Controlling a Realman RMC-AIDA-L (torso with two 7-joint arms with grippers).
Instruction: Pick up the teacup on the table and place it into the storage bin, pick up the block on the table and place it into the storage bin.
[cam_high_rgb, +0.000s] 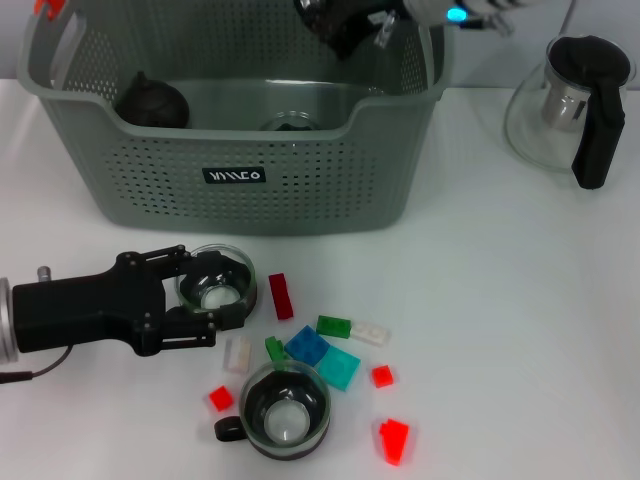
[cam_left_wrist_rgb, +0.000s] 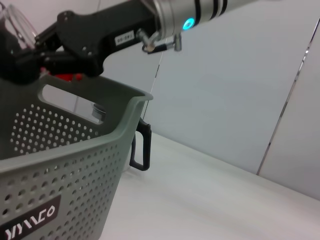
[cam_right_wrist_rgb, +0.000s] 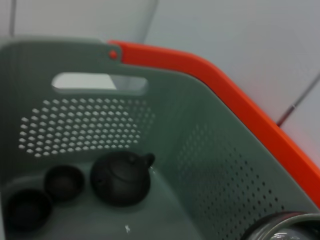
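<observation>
A glass teacup (cam_high_rgb: 217, 297) stands on the table in front of the storage bin (cam_high_rgb: 300, 195), and my left gripper (cam_high_rgb: 212, 285) lies low at the left with its fingers pressed to both sides of it. A second teacup (cam_high_rgb: 285, 412) sits nearer the front edge. Loose blocks lie between them: a red block (cam_high_rgb: 281, 296), a blue one (cam_high_rgb: 307, 345) and several others. My right gripper (cam_high_rgb: 345, 30) hangs over the bin, a little right of its middle. In the left wrist view that right gripper (cam_left_wrist_rgb: 17, 47) holds a clear glass teacup (cam_left_wrist_rgb: 14, 22) above the bin (cam_left_wrist_rgb: 60, 165).
Inside the bin (cam_right_wrist_rgb: 215, 165) are a black teapot (cam_right_wrist_rgb: 120, 177) and dark cups (cam_right_wrist_rgb: 62, 182). A glass teapot (cam_high_rgb: 575, 100) with a black handle stands at the far right. Bare white table lies to the right of the blocks.
</observation>
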